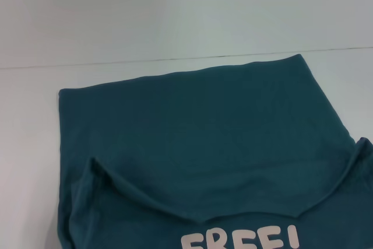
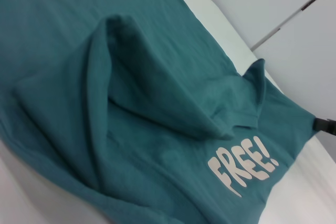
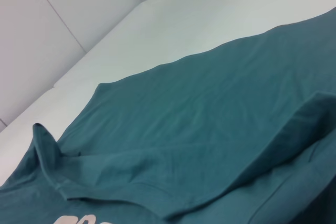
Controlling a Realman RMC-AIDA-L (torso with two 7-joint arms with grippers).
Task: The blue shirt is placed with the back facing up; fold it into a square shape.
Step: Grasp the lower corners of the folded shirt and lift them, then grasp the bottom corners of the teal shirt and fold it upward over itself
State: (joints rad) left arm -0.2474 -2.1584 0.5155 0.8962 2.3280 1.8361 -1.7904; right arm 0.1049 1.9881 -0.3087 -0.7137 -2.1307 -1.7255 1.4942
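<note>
From the head, the blue shirt (image 1: 198, 126) lies on the white table (image 1: 175, 16), its near part lifted and sagging, apparently raised at two corners for a fold; no gripper shows, so neither's grasp can be told. The left wrist sees the white lettering (image 2: 242, 165) just below its camera. The right wrist shows the far hem running crosswise, the long axis pointing away.

The blue shirt (image 2: 157, 103) bears the white word "FREE!" (image 2: 242, 167) printed on its turned-over part.
</note>
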